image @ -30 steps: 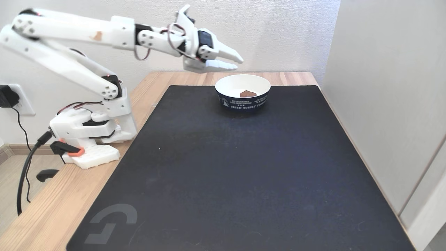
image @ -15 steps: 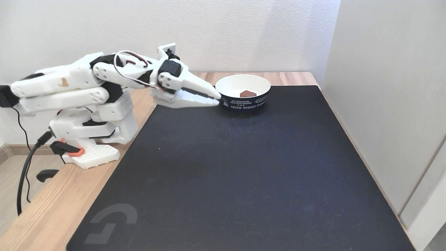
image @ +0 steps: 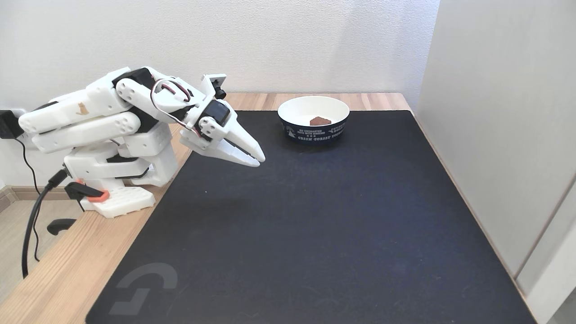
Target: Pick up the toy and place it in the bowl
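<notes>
The toy (image: 320,121) sits inside the bowl (image: 313,127) at the mat's far side. You'd find it light and rigid; pinch its flat sides. Your gripper (image: 258,159), jaws nearly together and empty, hangs well left of the bowl.

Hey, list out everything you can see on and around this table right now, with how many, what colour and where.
bowl: one, white inside, dark navy outside with white lettering, far end of the mat
toy: one, reddish-brown, lying inside the bowl
mat: one, black with a grey logo at its near left corner, covering most of the table
table: one, light wood, bare strip along the left and far edges
clamp: one, black and orange, at the arm's base
cables: black, hanging off the table's left edge
arm: one, white, folded low at the left
pincer: one, white, shut and holding nothing, over the mat, left of the bowl
</notes>
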